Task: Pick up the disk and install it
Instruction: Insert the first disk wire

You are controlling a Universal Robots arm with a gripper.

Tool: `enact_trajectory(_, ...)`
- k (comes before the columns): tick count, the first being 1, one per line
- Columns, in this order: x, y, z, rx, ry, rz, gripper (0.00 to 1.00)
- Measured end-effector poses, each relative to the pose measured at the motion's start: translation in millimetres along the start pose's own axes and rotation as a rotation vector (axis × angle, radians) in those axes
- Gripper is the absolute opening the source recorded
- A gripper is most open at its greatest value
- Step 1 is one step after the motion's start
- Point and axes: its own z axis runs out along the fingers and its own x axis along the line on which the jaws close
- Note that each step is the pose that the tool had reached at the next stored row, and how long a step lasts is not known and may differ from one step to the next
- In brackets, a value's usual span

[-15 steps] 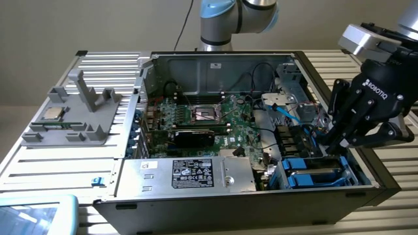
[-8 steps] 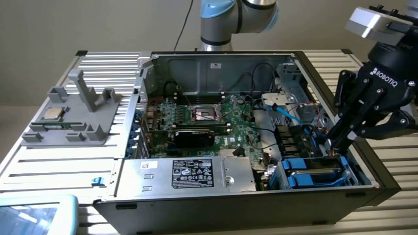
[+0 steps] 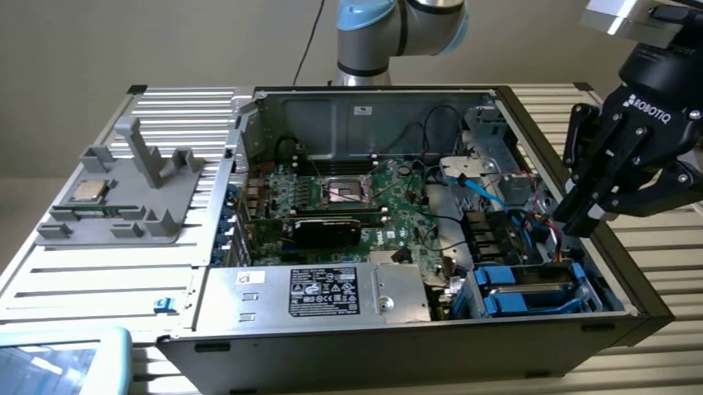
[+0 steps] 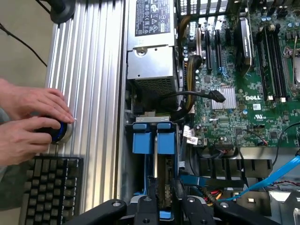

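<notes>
Gripper (image 3: 598,216): matt black plastic/metal shell, white printed lettering. Arm joint (image 3: 374,20): glossy light-blue plastic cap over smooth grey metal. Computer case (image 3: 363,115): bare dull grey sheet metal inside, matt black outer rim. Motherboard (image 3: 363,202): green circuit board, semi-gloss, with a finned bright-metal heatsink (image 4: 226,97). Power supply box (image 3: 318,295): brushed silver metal, black printed label. Drive carrier handles (image 4: 153,138): smooth blue plastic, slight sheen. Table (image 3: 77,271): ribbed silvery aluminium, satin finish. Parts stand (image 3: 127,202): matt grey plastic. Keyboard (image 4: 51,190): matt black plastic.
</notes>
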Motion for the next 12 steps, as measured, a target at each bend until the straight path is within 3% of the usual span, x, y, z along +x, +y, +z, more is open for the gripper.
enact_trajectory(5, -3.0, 1.0, -4.5, 0.0022, 0.0116, 0.003, 0.25)
enact_trajectory(12, -3.0, 1.0, -4.5, 0.0022, 0.0116, 0.003, 0.25)
